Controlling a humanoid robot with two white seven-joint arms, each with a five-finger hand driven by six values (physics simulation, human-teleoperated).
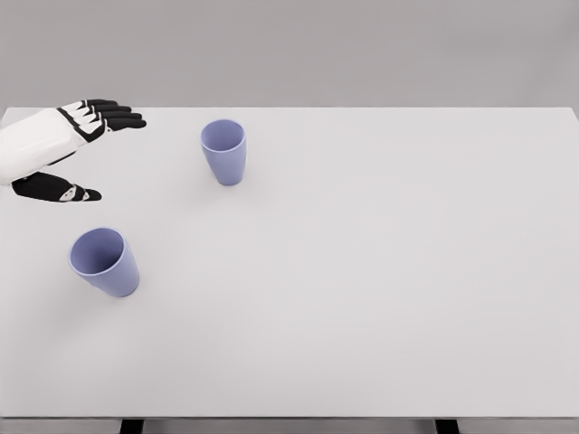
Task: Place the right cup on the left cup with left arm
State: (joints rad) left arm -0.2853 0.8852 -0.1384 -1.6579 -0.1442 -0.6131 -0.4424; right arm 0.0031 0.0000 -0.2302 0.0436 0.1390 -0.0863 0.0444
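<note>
Left cup point(105, 262) sits below open left hand point(83, 149); right cup point(223, 151) beside it

Two upright lavender cups, right cup point(223, 151) and left cup point(105, 261), well apart on white table point(380, 289); left hand point(72, 149) open beside them.

Arm: a white, smooth shell enters from the picture's left edge; only the forearm end shows.
Hand point(63, 154): the left one, with a white back and black digits.
Fingers point(113, 116): four, black and slim, with white plates over the knuckle segments, so black and white alternate near their bases.
Thumb point(59, 189): black and rounded, with a small pale patch near its tip.
Joints: dark seams divide the white plates from the black segments.
Surface: matte and plain; any screws, cables or markings are too small to tell.
</note>
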